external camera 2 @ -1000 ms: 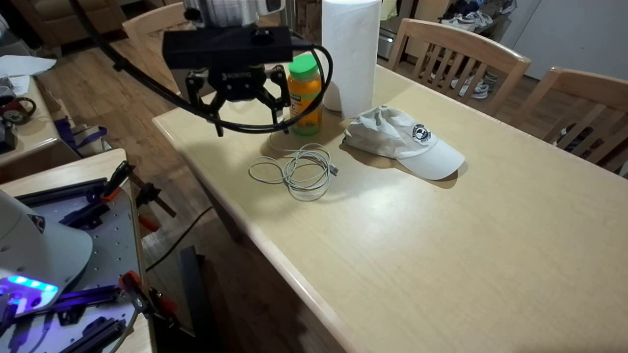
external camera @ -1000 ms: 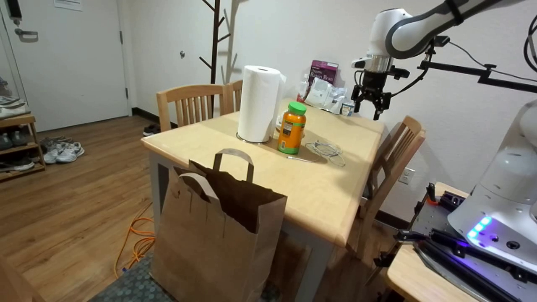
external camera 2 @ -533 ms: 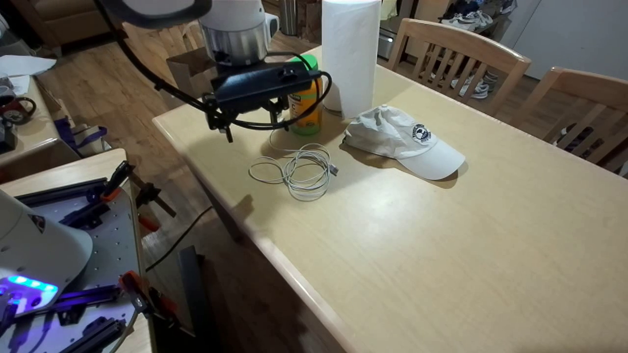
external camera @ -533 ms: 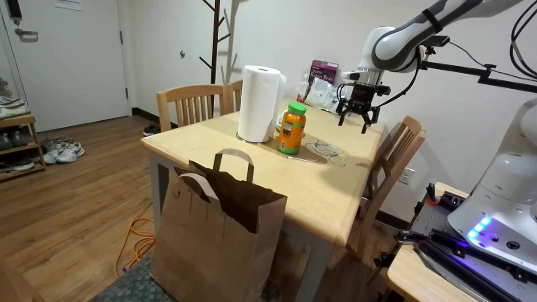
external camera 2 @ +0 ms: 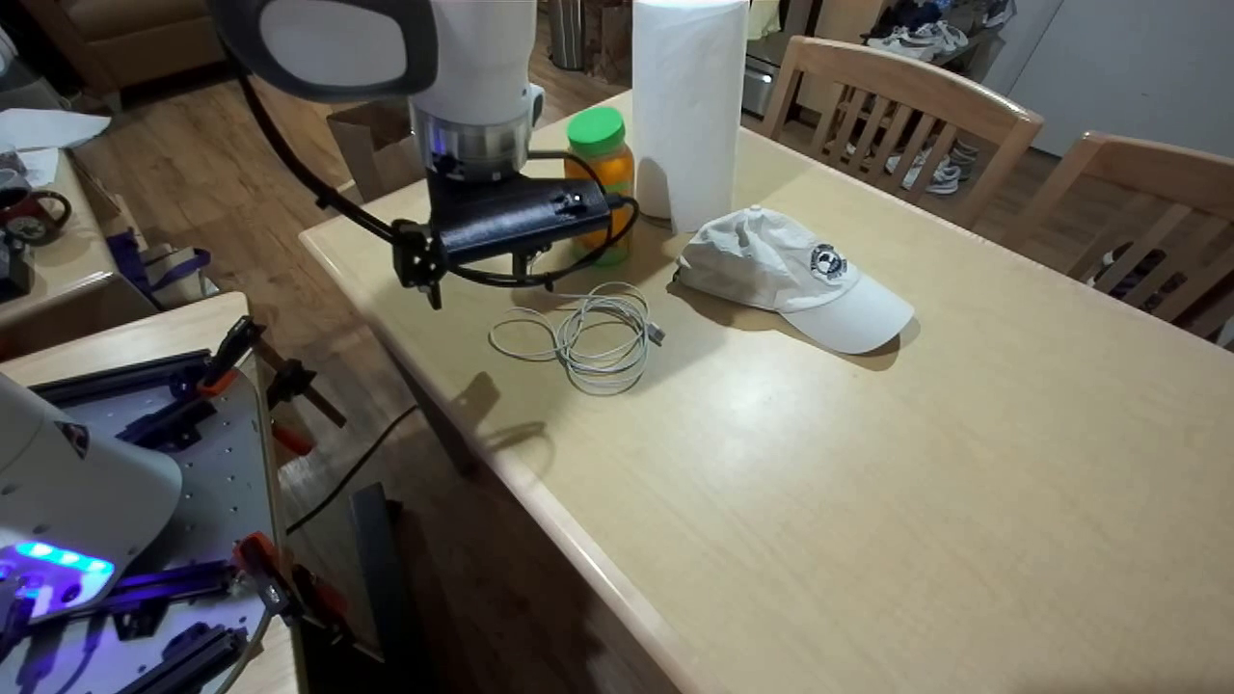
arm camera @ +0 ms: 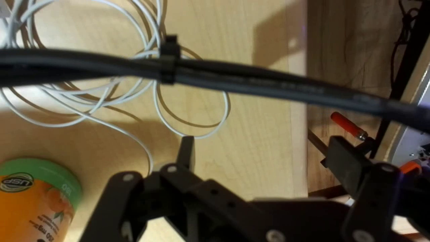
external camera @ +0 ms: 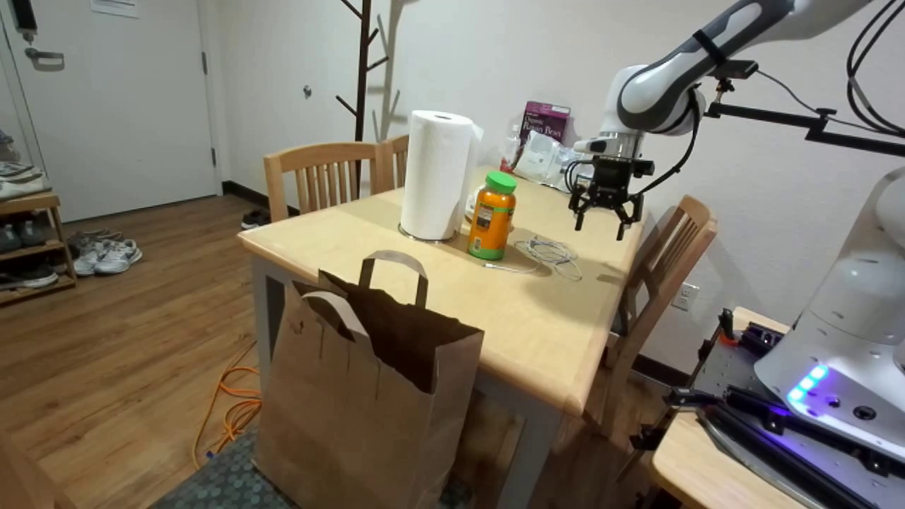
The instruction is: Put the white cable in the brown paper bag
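The white cable (external camera: 550,253) lies in loose coils on the table, its loops (external camera 2: 617,387) showing clearly in an exterior view. My gripper (external camera: 599,229) hangs above the table near its long edge, beside the coils and apart from them. In the wrist view the gripper (arm camera: 262,141) is spread wide with nothing between its fingers. One finger (arm camera: 185,153) appears over the rim of a small cable loop (arm camera: 201,136); the opposite one appears beyond the table edge. A brown paper bag (external camera: 360,417) stands upright beside the table's end, its top open and its handles raised.
An orange bottle with green lid (external camera: 493,219) and a paper towel roll (external camera: 435,177) stand close to the cable. A pale cap (external camera 2: 781,275) lies near the coils. Chairs (external camera 2: 906,92) line the table. A black hose (arm camera: 235,79) crosses the wrist view.
My gripper has come down towards the table and turned about its vertical axis, staying open. Cable, bag and bottle have kept their places.
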You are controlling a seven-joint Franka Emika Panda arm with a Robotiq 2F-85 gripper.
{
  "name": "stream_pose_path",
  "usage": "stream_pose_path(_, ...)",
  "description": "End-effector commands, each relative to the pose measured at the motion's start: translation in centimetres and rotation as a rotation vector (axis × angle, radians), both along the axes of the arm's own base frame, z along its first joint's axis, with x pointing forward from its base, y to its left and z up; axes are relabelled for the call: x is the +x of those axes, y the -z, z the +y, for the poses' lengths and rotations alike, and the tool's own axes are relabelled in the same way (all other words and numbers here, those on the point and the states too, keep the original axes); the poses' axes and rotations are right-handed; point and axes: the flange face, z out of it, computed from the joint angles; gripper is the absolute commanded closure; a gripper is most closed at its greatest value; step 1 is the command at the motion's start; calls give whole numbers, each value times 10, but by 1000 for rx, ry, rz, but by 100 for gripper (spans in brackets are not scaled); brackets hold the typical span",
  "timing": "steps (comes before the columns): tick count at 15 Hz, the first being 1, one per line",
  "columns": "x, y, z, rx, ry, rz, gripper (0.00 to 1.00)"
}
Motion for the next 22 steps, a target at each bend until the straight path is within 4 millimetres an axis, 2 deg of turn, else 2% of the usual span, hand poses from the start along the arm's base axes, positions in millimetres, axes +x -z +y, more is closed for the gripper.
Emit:
stream_pose_path(1, 8, 7, 1, -81, 75, -66, 0)
stream_pose_path(7, 22, 28, 9, -183, 150, -140, 0)
stream_pose_path(11, 22, 51, 1, -239, 179, -140, 0)
stream_pose_path(16, 27, 66, -5, -226, 217, -163, 0)
stream_pose_path(22, 28, 80, 5, -183, 199, -167, 0)
